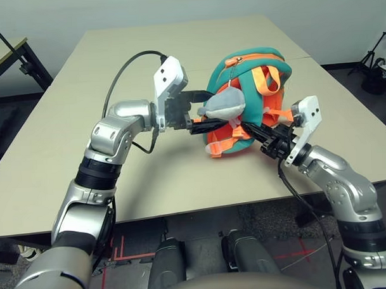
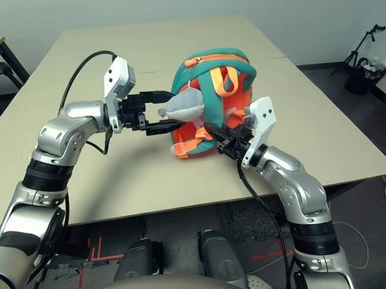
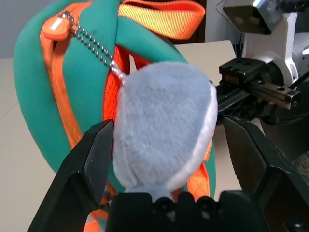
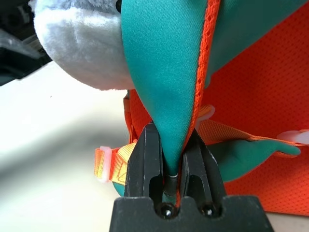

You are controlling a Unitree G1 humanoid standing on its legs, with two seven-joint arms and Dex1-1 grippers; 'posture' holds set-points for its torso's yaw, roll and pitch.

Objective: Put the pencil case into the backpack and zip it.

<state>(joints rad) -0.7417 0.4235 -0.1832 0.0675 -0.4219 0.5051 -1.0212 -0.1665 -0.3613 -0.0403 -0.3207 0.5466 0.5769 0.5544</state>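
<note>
1. The right gripper [image 4: 171, 128] is closed on the backpack's teal strap [image 4: 164, 72], pinched near its narrow end; this hold is best kept firm, as an anchor while the zip is worked.
2. The left gripper [image 3: 169, 122] is spread wide and nothing is clamped; the grey shark charm [image 3: 164, 121] is framed between its fingers.
3. Beyond that charm, the backpack [image 3: 34, 96] is seen standing on the table, with the orange zip pull [image 3: 57, 28] farther out than the left fingertips. Zipping is judged to be the step in hand: the charm should be pinched squarely and the pull drawn by it along the rim.
4. The charm hangs by the bead chain [image 3: 96, 48] from the zip pull, and is what the left gripper is about to grasp; the orange carry loop [image 3: 164, 19], also past the fingertips, should be avoided.
5. The pencil case's place cannot be told; it is presumed to be inside.
</note>
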